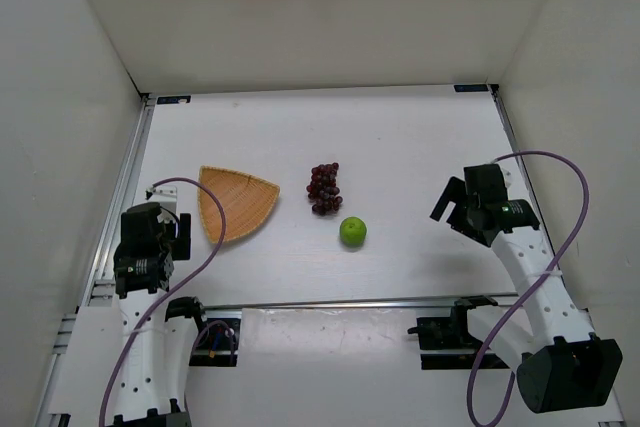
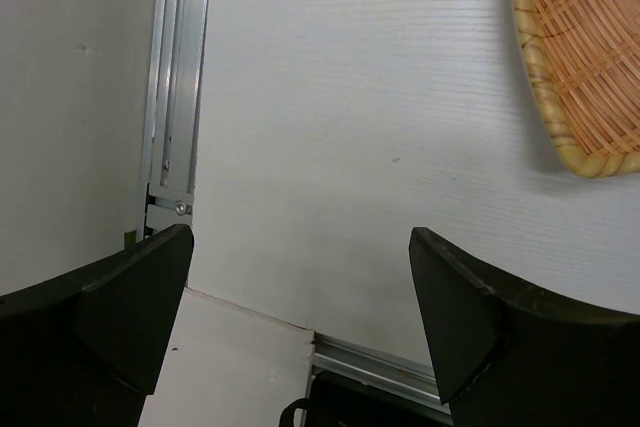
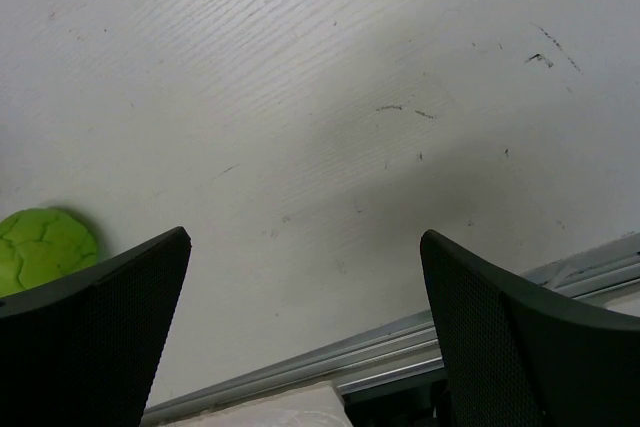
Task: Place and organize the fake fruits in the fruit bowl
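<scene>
Hovering over the near side of the white tabletop, our left claw and right claw both stand spread wide, gripping and touching nothing. We judge the job not yet begun. The small round bright green apple lies nearest, well apart from the right claw. The bunch of dark red-purple grapes sits just beyond the apple. The shallow tan-orange woven wicker basket, near the left claw, holds no fruit. Both pieces are left to carry in.
</scene>
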Robot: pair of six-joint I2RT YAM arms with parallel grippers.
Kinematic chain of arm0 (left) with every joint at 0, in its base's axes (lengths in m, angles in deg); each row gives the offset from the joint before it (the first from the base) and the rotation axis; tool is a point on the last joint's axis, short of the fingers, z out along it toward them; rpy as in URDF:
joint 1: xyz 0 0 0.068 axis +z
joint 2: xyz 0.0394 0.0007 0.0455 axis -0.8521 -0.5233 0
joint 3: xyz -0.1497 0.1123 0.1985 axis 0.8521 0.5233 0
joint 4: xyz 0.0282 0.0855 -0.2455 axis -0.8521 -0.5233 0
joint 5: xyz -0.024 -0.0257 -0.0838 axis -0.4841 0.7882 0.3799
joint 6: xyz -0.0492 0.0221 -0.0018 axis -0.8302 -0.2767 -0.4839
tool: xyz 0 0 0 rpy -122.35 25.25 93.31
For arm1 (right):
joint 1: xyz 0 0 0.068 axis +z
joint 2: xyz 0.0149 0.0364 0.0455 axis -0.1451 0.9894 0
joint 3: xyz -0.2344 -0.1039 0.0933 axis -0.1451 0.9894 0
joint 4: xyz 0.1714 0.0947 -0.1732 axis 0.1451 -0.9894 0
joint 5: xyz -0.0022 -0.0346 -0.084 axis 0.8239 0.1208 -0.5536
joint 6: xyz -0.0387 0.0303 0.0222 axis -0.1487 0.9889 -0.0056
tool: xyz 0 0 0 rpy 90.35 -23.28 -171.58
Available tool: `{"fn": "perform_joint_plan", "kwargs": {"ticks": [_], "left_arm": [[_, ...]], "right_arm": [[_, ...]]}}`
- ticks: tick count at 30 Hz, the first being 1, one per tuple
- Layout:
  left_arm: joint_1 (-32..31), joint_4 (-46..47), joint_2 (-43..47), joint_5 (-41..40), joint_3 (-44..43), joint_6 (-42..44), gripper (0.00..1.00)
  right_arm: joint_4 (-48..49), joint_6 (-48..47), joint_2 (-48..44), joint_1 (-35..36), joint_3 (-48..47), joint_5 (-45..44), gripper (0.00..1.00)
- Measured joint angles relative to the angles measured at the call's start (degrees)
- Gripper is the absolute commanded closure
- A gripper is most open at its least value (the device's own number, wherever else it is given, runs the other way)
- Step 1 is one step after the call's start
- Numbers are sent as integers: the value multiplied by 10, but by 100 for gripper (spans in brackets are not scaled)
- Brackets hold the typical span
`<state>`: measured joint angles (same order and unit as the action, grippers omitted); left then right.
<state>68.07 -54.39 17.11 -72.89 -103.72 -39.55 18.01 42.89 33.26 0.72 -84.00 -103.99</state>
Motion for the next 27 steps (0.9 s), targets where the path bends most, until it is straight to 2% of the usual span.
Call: {"fn": "perform_joint_plan", "kwargs": {"ticks": [6,8,11,15,19,22,27], "left_arm": [[-5,0,0,17,0,22,0],[-5,-3,-5,29,-2,43,0],[-5,-14,-35,50,-27,65,0],[-5,-22,-94,89,-82,78,0],[-13,-45,-174,135,-166,81,0],[-78,-58,-263,146,-276,73,0],[-252,-57,-441,141,-476,56,0]], "right_arm": [[10,-24,10,2,2,47,0],[19,-35,24,21,2,61,0],[34,-53,63,108,-13,73,0],[46,-76,163,238,-104,74,0],[75,-84,264,281,-202,75,0],[89,-81,299,280,-224,75,0],[90,-60,289,259,-209,65,0]]}}
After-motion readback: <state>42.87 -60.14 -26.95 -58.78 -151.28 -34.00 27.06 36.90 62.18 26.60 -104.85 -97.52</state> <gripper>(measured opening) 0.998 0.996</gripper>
